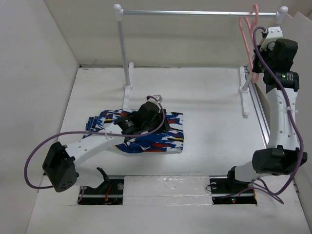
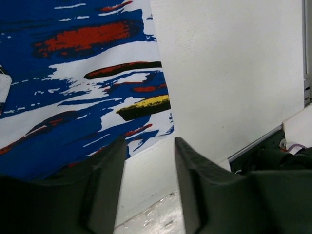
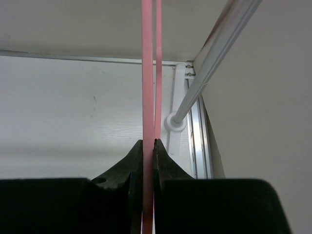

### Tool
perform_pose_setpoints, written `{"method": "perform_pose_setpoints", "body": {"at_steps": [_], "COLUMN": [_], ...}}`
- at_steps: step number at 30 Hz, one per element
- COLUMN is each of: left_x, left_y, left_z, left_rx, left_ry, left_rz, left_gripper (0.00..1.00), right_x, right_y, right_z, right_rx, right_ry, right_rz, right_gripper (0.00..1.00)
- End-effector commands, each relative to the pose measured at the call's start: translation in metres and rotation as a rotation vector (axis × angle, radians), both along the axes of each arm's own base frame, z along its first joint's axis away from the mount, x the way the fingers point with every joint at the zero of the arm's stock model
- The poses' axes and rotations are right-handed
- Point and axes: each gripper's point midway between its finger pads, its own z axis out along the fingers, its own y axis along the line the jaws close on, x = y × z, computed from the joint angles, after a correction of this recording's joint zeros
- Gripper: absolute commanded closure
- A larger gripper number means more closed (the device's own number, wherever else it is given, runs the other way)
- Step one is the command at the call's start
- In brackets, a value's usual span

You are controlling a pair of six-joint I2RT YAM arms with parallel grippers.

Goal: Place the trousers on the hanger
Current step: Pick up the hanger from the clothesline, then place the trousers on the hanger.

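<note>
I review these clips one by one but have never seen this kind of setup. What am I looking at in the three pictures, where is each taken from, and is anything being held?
Two robot arms are bolted at the near edge of a white table. The wide picture comes from a fixed camera above and behind them. The other two come from small cameras on each wrist, so the dark shapes at the bottom of those are the arm's own fingers.

On the table lie the trousers, folded, in a blue print with red, white and black patches. The left gripper hangs over their edge with its fingers apart, holding nothing.

At the back stands a silver rail on white posts. The pink hanger is hooked on its right end. The right gripper is closed on the hanger's thin pink plastic, as the right wrist view shows.
</note>
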Motion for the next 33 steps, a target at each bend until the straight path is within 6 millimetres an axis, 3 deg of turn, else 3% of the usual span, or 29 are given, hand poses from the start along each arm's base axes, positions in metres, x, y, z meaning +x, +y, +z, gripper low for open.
{"method": "perform_pose_setpoints", "body": {"at_steps": [1,3,7,10,11,12,14,15,17,18,19,20,21,22,23,25,26,29,32,33], "left_x": [0.01,0.015,0.023,0.024,0.024,0.025,0.024,0.026,0.027,0.032,0.033,0.036,0.04,0.043,0.046,0.054,0.057,0.07,0.076,0.08], "left_y": [-0.016,-0.021,-0.03,-0.045,-0.045,-0.049,-0.057,-0.062,-0.069,-0.076,-0.08,-0.084,-0.09,-0.094,-0.098,-0.11,-0.114,-0.135,-0.146,-0.15], "left_z": [0.048,0.066,0.101,0.149,0.149,0.154,0.181,0.184,0.207,0.206,0.206,0.215,0.21,0.207,0.207,0.188,0.183,0.145,0.127,0.11], "left_rx": [-0.091,-0.113,-0.144,-0.227,-0.227,-0.239,-0.298,-0.309,-0.353,-0.355,-0.359,-0.374,-0.369,-0.368,-0.378,-0.359,-0.356,-0.328,-0.33,-0.306], "left_ry": [-0.091,-0.121,-0.175,-0.225,-0.226,-0.227,-0.249,-0.25,-0.271,-0.269,-0.267,-0.28,-0.272,-0.267,-0.265,-0.237,-0.228,-0.168,-0.136,-0.112], "left_rz": [-0.026,-0.032,-0.046,-0.096,-0.097,-0.105,-0.125,-0.13,-0.147,-0.151,-0.161,-0.161,-0.165,-0.163,-0.159,-0.159,-0.157,-0.16,-0.158,-0.152], "left_gripper": [0.57,0.53,0.49,0.5,0.5,0.5,0.5,0.5,0.5,0.49,0.48,0.48,0.47,0.47,0.47,0.46,0.46,0.45,0.44,0.44], "right_x": [-0.018,-0.028,-0.043,-0.053,-0.054,-0.053,-0.064,-0.066,-0.081,-0.084,-0.088,-0.098,-0.103,-0.108,-0.113,-0.125,-0.13,-0.143,-0.152,-0.154], "right_y": [0.001,-0.003,-0.002,0.004,0.004,0.008,0.021,0.029,0.041,0.053,0.062,0.07,0.088,0.091,0.098,0.119,0.126,0.152,0.175,0.179], "right_z": [0.075,0.084,0.083,0.061,0.06,0.038,0.028,0.004,-0.009,-0.019,-0.046,-0.051,-0.062,-0.091,-0.101,-0.12,-0.14,-0.167,-0.179,-0.183], "right_rx": [-0.034,-0.041,-0.041,-0.029,-0.029,-0.019,-0.005,0.001,0.003,0.005,0.013,0.014,0.017,0.013,0.014,0.029,0.032,0.057,0.069,0.068], "right_ry": [-0.227,-0.256,-0.261,-0.211,-0.208,-0.16,-0.161,-0.113,-0.094,-0.076,-0.021,-0.017,0.006,0.065,0.085,0.113,0.152,0.196,0.216,0.224], "right_rz": [-0.046,-0.077,-0.082,-0.061,-0.061,-0.053,-0.008,0.012,0.037,0.072,0.098,0.121,0.17,0.163,0.173,0.209,0.22,0.256,0.271,0.276], "right_gripper": [1.0,1.0,1.0,1.0,1.0,1.0,1.0,1.0,1.0,1.0,1.0,1.0,1.0,1.0,1.0,1.0,1.0,1.0,1.0,1.0]}}
